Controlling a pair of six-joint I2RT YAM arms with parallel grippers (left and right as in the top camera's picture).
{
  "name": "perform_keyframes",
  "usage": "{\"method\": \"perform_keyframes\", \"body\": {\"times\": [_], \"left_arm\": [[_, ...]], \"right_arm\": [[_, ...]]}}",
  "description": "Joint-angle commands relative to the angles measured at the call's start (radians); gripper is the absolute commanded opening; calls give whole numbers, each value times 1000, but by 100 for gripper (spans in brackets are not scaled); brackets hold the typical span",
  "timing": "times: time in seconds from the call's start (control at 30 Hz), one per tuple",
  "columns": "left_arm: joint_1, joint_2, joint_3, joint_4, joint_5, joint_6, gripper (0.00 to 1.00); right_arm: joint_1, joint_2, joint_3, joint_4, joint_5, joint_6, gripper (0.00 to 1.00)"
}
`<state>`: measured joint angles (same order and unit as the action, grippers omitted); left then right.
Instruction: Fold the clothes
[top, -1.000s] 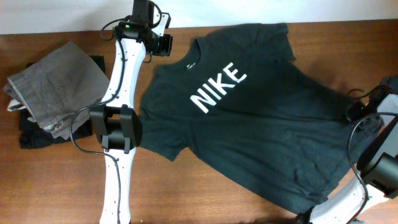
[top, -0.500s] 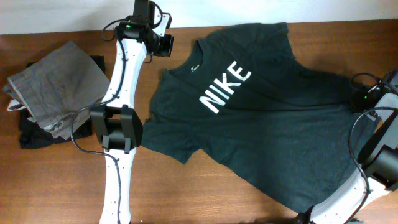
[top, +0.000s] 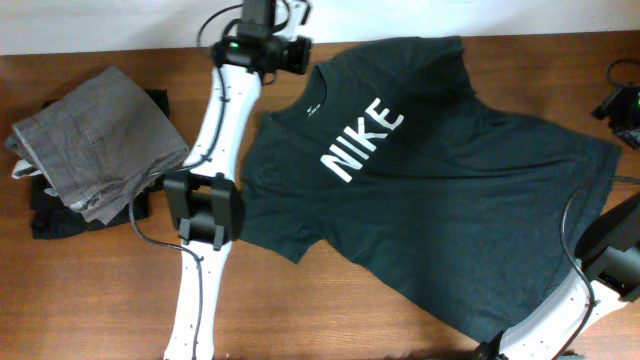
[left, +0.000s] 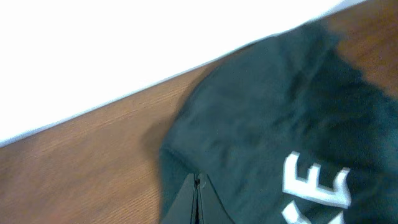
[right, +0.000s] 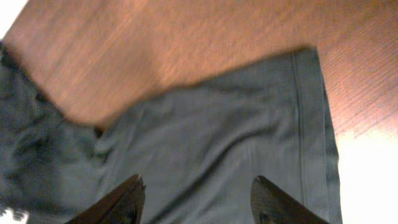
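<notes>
The clothes, a dark charcoal T-shirt (top: 450, 210) with white NIKE lettering, lie spread front-up and slanted across the table. My left gripper (top: 303, 55) is at the back, by the collar. In the left wrist view its jaws (left: 198, 179) are pressed shut just over the shirt's edge (left: 280, 106), with no fabric seen between them. My right gripper (top: 620, 103) is at the far right edge, beyond the shirt's hem corner. In the right wrist view it (right: 199, 186) stands open above flat grey-looking fabric (right: 217, 137), holding nothing.
Folded grey trousers (top: 95, 135) rest on a black folded garment (top: 55, 215) at the left. My left arm's elbow (top: 205, 205) sits beside the shirt's left sleeve. The white wall runs along the table's back edge (top: 520, 38).
The right gripper pulled the shirt's hem to the right, flattening it, then opened, let go and drew back to the right. The left gripper shifted right toward the collar.
</notes>
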<state>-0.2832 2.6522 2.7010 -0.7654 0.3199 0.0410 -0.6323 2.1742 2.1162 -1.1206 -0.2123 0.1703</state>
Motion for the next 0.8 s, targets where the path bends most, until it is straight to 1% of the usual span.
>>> {"method": "perform_keyframes", "body": {"times": [0.0, 0.13, 0.27, 0.57, 0.67, 0.77], "left_arm": [[-36, 19, 28, 50, 20, 5, 0], [-50, 74, 28, 123, 21, 4, 0], [-50, 139, 28, 188, 25, 4, 0], [-50, 256, 28, 211, 25, 4, 0], [-49, 280, 28, 219, 24, 4, 0], [-44, 296, 28, 214, -6, 5, 0]], "right_arm": [[13, -10, 31, -67, -13, -6, 60], [29, -10, 29, -161, -13, -6, 61], [51, -10, 29, -175, -13, -6, 61], [103, -10, 29, -175, -11, -10, 61], [116, -10, 29, -179, 16, -10, 61], [125, -10, 29, -192, 40, -10, 61]]}}
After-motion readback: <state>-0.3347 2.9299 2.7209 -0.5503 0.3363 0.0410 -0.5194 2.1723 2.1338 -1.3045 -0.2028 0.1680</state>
